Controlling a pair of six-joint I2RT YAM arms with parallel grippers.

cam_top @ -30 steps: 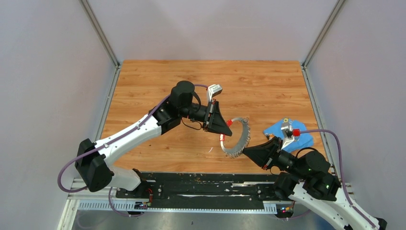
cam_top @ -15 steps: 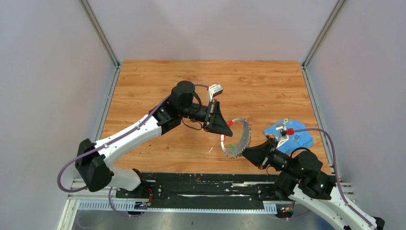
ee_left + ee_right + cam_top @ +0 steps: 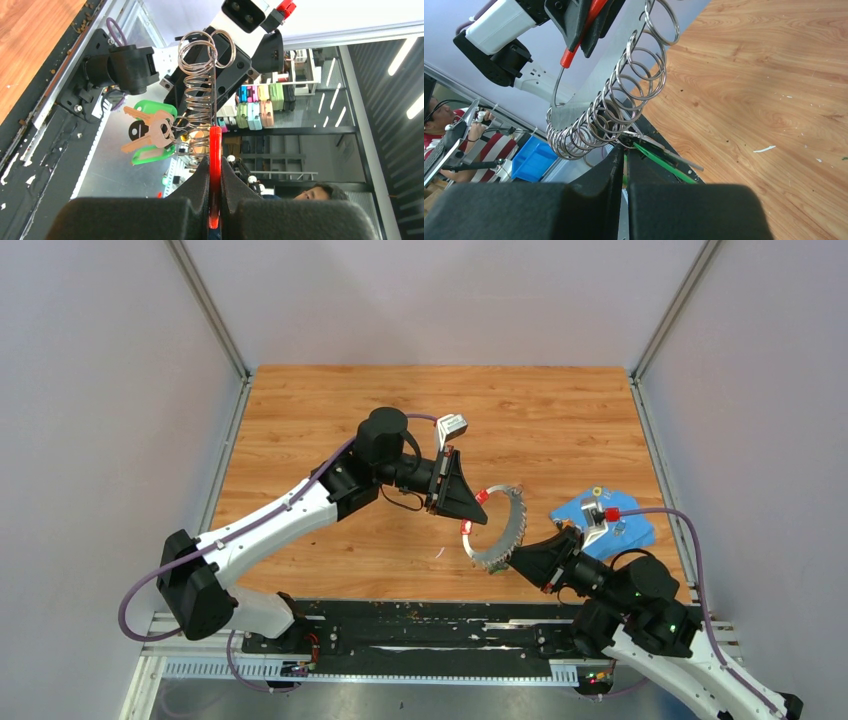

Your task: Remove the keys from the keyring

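Top view, keyring: We see the keyring [image 3: 519,523] held clear of the table [image 3: 330,410], at about 4 o'clock from the table's centre. The blue cloth [image 3: 632,533] lies at its 3 o'clock. Our worry is that an uneven tug between the two arms drags or twists the whole ring and frees nothing.
Top view, left gripper: The left gripper [image 3: 472,510] reaches in at the ring's 10 o'clock, arm stretched long across the boards, and is clenched on the red sleeve [image 3: 480,496].
Top view, right gripper: The right gripper [image 3: 512,558] comes up from 5 o'clock, forearm low, with its tip against the bottom arc. We cannot read its grip from here.
Left wrist, keys: The keys [image 3: 150,132] hang in a bunch at 9 o'clock of the stacked small loops. We judge that a sideways pull could snag them in neighbouring loops.
Left wrist, fingers: Both fingers [image 3: 192,190] are pressed onto the sleeve, which stands upright at 12 o'clock. If it slips between them, the ring would swivel.
Right wrist, fingers: The fingers [image 3: 596,177] are pinched together with a sliver of green between them, which we take for a green key head. The hold is only at the very tips, so it may pop out.
Right wrist, pose: The loops fan out at 12 o'clock of the tips, and the other gripper sits at 11 o'clock.
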